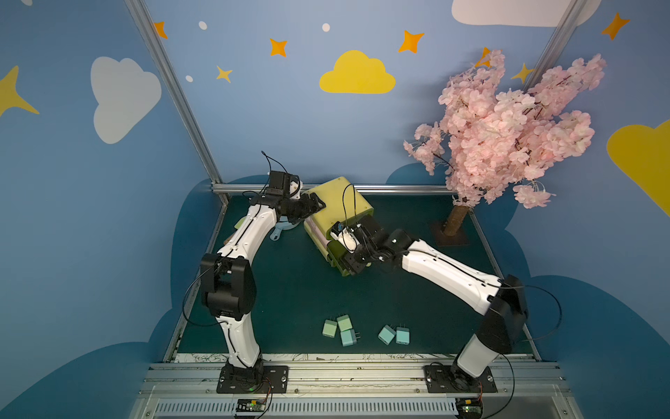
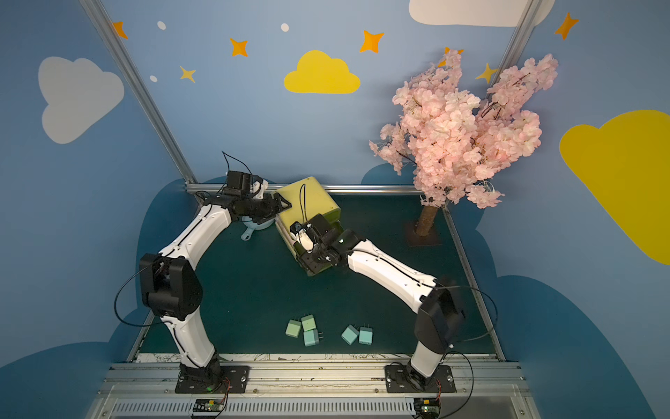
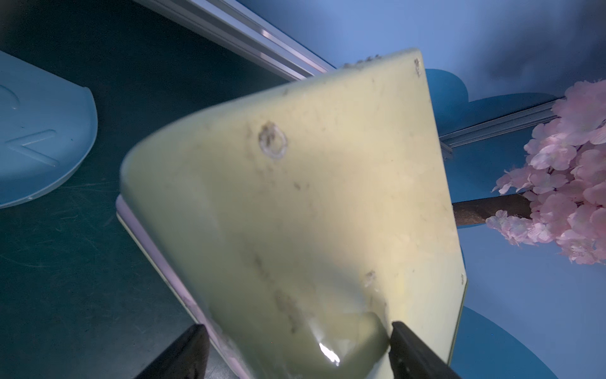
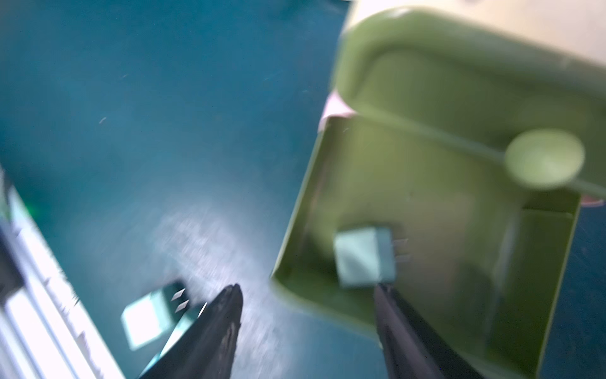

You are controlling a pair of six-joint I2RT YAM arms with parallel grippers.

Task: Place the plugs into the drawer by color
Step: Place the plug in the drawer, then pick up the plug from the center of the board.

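Blue walls painted with clouds and stars, and a pink blossom tree (image 1: 507,127), frame a dark green bench (image 1: 290,290). On it the yellow chest (image 1: 337,203) sits near the back, turned at an angle to the bench edges. The left gripper (image 1: 316,204) pinches a corner of the chest on the robot's left side, one finger on each side of it in the left wrist view, so that arm is taken up with steadying. The right gripper (image 4: 308,287) hangs over the open olive-green drawer (image 4: 377,170) with its jaws spread wide and nothing between them. A pale teal plug (image 4: 362,257) lies loose on the drawer floor just beyond one fingertip, its prongs pointing sideways across the drawer. Blur hides whether it is mint or blue. I judge it mint, since two mint green plugs (image 1: 329,327) and three light blue plugs (image 1: 386,334) lie out on the bench; no pink plug shows anywhere. These five sit near the front edge, well apart from the chest, so the next reach runs from the right gripper back toward the robot's base. The free right arm is the nearer one, and two of the blue plugs lie on its side. Most lie flat with prongs pointing away from the base, one with prongs toward the robot's right. No brand or label can be read on plugs or chest. A light blue plastic piece (image 3: 42,131) beside the chest bears raised marks, one like an arrowhead, but no legible word.
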